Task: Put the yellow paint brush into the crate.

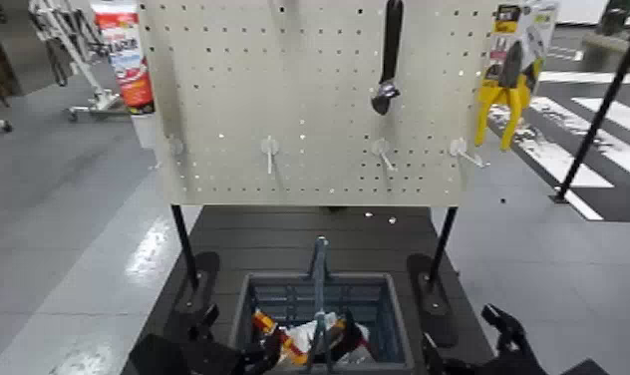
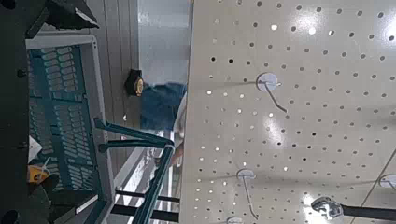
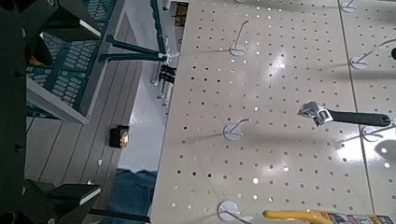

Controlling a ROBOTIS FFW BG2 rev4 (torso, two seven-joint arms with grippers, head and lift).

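The dark grey crate [image 1: 399, 329] with slatted sides and an upright central handle [image 1: 320, 269] stands at the near edge of the dark table. Inside it lies an orange-yellow handle with a pale head, apparently the yellow paint brush [image 1: 269, 329], among other items; it also shows in the left wrist view [image 2: 37, 174]. My left gripper [image 1: 204, 344] sits low beside the crate's left side, open and empty [image 2: 89, 110]. My right gripper [image 1: 498, 344] sits low to the crate's right, open and empty [image 3: 93, 110].
A cream pegboard [image 1: 309, 100] stands behind the crate on two black feet [image 1: 194, 284] [image 1: 429, 284]. On it hang a black wrench [image 1: 387, 60], yellow-handled pliers in packaging [image 1: 508, 80], a red-and-white tube [image 1: 125, 55] and bare hooks [image 1: 269, 150].
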